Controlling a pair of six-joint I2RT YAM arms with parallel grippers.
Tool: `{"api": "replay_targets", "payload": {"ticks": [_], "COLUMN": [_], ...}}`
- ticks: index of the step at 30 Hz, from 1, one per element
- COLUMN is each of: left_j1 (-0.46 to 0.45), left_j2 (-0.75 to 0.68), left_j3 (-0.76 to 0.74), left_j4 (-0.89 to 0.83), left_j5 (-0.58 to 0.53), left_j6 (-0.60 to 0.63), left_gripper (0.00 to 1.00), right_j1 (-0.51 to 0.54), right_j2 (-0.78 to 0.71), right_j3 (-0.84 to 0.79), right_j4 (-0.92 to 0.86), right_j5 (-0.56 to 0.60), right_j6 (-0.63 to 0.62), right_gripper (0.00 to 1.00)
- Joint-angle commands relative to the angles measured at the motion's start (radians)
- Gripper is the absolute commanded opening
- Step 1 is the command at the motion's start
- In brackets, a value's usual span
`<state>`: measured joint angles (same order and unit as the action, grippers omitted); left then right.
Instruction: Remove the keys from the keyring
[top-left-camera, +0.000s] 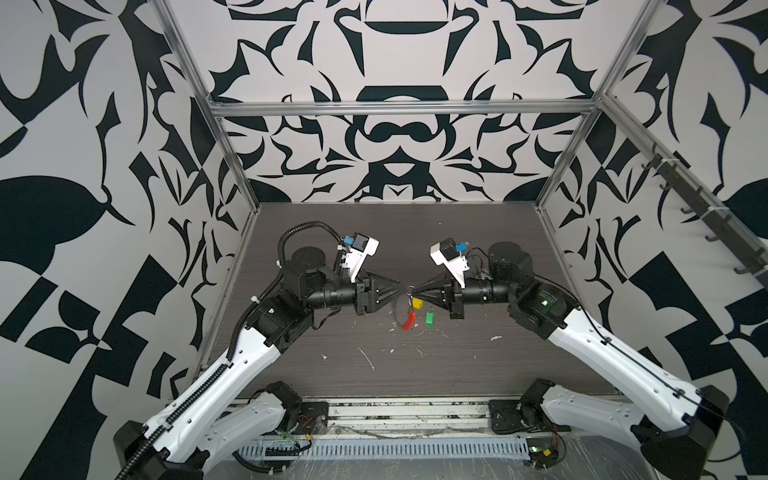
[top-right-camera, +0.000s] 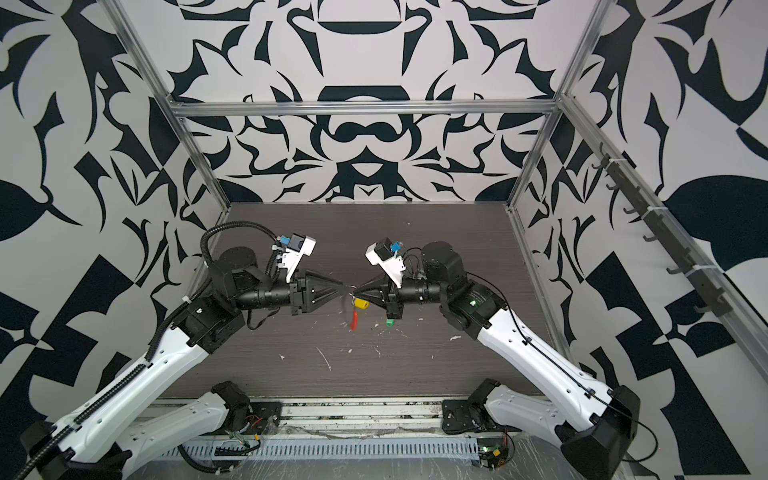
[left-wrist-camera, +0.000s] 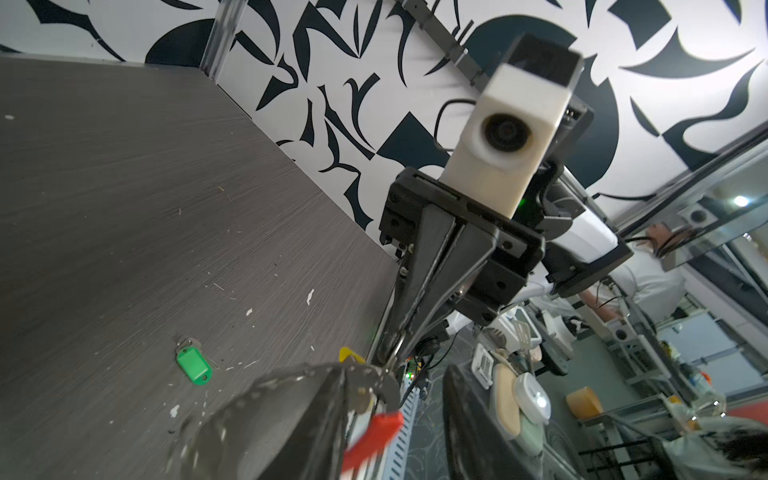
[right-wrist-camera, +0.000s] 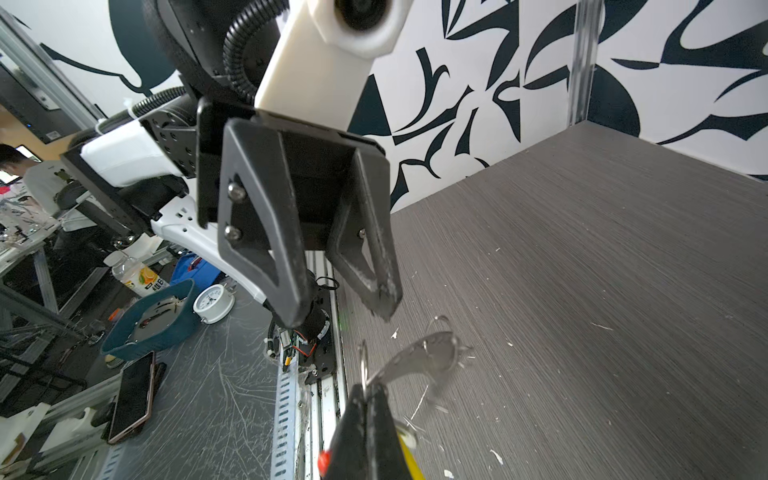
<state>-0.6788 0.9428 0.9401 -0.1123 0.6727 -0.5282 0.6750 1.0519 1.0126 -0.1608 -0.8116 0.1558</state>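
Your right claw (top-left-camera: 417, 289) is pinched tight on the thin wire keyring (right-wrist-camera: 364, 362) above mid-counter. The yellow key (top-left-camera: 417, 304) and the curved red-ended strip (top-left-camera: 409, 321) hang just below it, blurred. Your left claw (right-wrist-camera: 338, 311) stands partly apart just beside, gripping nothing; both wrist views show that gap. The green key (left-wrist-camera: 194, 365), a smooth oblong tag, lies flat on the scuffed grey woodgrain counter (top-left-camera: 457, 365), well clear of every edge.

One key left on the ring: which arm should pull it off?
Likely left: the left end effector is open and empty beside the keyring; the right end effector is shut on it, yellow key hanging below.
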Motion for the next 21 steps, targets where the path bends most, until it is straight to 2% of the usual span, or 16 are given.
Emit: {"api": "replay_targets", "payload": {"ticks": [1, 7, 17, 21], "left_j1": [-0.033, -0.038, -0.049, -0.062], "left_j2": [0.010, 0.017, 0.034, 0.036], "left_j3": [0.044, 0.064, 0.088, 0.092], "left_j4": [-0.057, -0.088, -0.118, -0.114], "left_j5": [-0.053, -0.066, -0.046, -0.068], "left_j6": [0.096, 0.128, 0.149, 0.155], "left_gripper": [0.38, 0.27, 0.16, 0.05], "right_j1": [-0.005, -0.007, -0.007, -0.007], "right_j2": [0.002, 0.006, 0.027, 0.037], "right_j3": [0.052, 0.060, 0.086, 0.090], "right_j4": [0.075, 0.065, 0.009, 0.006], "right_j5": [-0.070, -0.073, -0.081, -0.071], "right_j6": [0.019, 0.036, 0.031, 0.041], "right_gripper": [0.00, 0.00, 0.00, 0.00]}}
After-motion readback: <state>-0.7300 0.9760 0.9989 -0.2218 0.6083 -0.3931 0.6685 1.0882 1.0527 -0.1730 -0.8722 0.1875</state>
